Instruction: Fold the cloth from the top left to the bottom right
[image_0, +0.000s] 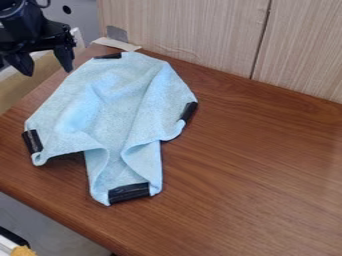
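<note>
I watch through one fixed camera, set above the worktop (260, 170) and looking down at a slant. It faces across the surface to the wood-grain panels (194, 25) along the back edge. It is fairly near: the worktop runs out of view on the right, and its front edge slants across my lower left.

Counter (260, 175) and robot arm (19, 22), both cropped.
Counter's right end, robot arm's upper part: out of frame. Cloth (113, 100): inner folds hidden. Orange item (23, 251) past counter's near edge: cut off, unidentifiable.
</note>
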